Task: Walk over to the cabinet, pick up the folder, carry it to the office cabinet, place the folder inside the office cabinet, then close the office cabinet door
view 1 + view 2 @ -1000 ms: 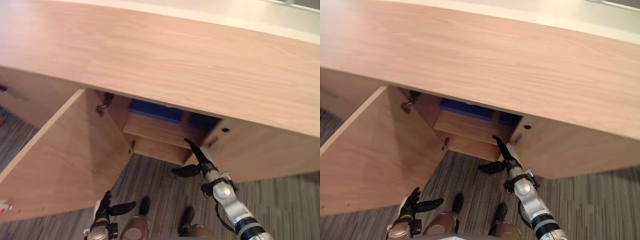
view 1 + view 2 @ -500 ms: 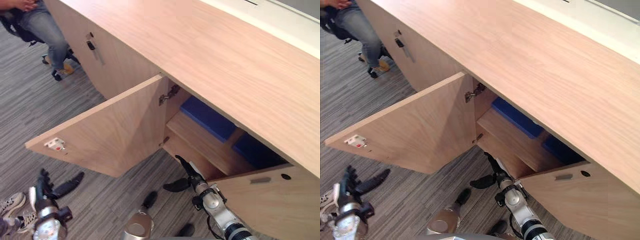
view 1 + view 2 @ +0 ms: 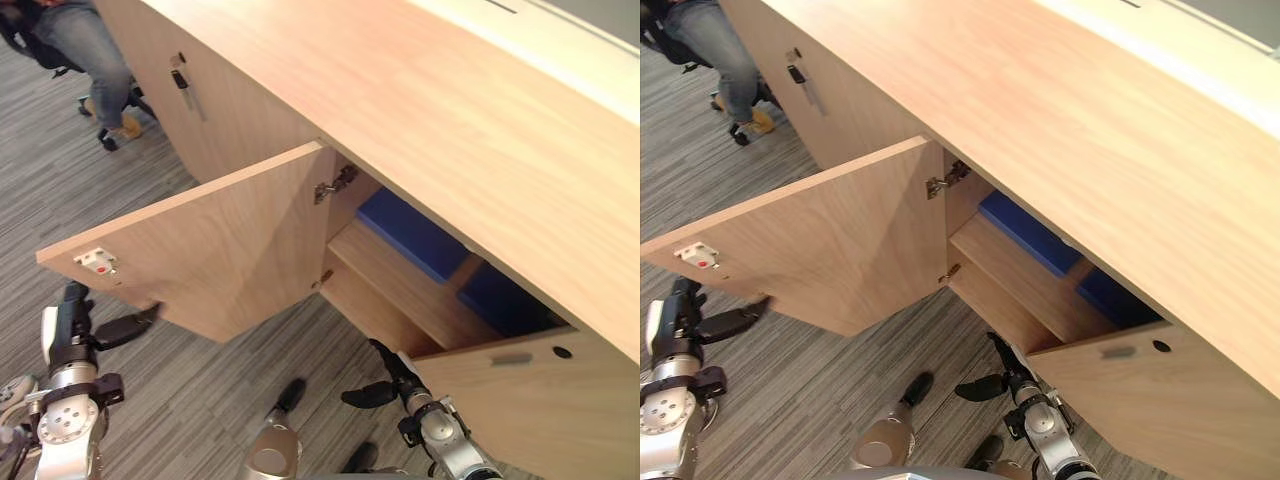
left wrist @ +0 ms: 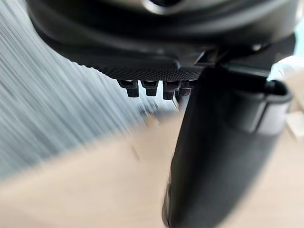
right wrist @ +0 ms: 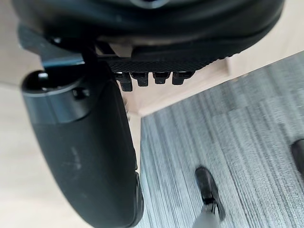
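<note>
Blue folder (image 3: 415,232), seemingly, on shelf (image 3: 400,287); right robot hand (image 3: 398,378) below, apart, fingers spread.

Half-seen things at my cabinet

The office cabinet's top (image 3: 450,120) hides the backs of two things on the shelf (image 3: 400,285), the left blue item (image 3: 410,232) and the right blue item (image 3: 500,300); what they are I cannot tell. My left hand (image 3: 72,325) has its thumb by the open door's (image 3: 220,250) lower edge, touching or not unclear. A person (image 3: 90,50) is cut off top left.
</note>
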Robot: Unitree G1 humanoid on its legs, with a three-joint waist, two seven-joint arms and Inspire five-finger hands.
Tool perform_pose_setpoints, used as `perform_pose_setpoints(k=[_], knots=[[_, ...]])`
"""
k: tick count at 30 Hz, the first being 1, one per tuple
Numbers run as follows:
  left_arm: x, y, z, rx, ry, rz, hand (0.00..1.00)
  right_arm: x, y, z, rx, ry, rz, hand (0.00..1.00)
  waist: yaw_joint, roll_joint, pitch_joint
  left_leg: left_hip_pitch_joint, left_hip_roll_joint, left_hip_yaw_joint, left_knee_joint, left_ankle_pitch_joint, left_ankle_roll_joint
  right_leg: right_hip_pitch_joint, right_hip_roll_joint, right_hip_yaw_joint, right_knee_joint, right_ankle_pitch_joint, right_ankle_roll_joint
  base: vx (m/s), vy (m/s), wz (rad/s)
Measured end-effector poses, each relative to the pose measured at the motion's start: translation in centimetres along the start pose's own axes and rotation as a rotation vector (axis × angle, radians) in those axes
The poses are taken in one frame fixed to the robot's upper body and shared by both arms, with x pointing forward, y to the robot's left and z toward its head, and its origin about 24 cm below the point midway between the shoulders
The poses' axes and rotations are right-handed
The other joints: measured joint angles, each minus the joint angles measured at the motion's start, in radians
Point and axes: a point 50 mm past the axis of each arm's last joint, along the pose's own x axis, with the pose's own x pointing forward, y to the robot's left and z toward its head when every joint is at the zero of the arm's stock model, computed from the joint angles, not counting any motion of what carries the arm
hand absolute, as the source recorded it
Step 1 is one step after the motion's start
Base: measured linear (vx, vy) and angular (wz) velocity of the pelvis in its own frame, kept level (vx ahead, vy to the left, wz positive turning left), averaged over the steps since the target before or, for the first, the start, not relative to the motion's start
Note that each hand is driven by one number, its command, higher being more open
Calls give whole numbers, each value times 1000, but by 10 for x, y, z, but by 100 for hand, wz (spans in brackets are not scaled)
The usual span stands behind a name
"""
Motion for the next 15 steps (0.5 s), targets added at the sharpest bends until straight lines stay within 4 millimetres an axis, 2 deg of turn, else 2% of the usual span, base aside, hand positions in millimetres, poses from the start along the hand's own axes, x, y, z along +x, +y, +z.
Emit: perform_pose_setpoints(k=[6, 10, 12, 15], knots=[[-31, -9, -21, -88, 57, 24, 100, -18, 2, -36, 65, 134, -26, 100, -19, -3, -6, 6, 24, 112, -5, 7, 6, 6, 11, 39, -34, 35, -5, -90, 20, -20], [-46, -12, -34, -110, 107, 36, 100, -24, 9, -49, 105, 189, -23, 100, -45, -3, -7, 7, 32, 164, -5, 14, -2, -5, 7, 69, -41, 40, 7, -84, 52, -13], [-55, -13, -41, -123, 136, 44, 100, -26, 11, -52, 149, 204, -44, 100, -52, 0, -9, 7, 33, 210, -4, 14, 1, -19, 8, 119, -41, 44, 14, -71, 55, -30], [-83, -17, -61, -142, 242, 42, 100, -32, 9, -64, 227, 261, -140, 100, -77, 15, -25, 13, 29, 291, -3, 19, 5, -41, 7, 213, -37, 54, 29, -49, 77, -30]])
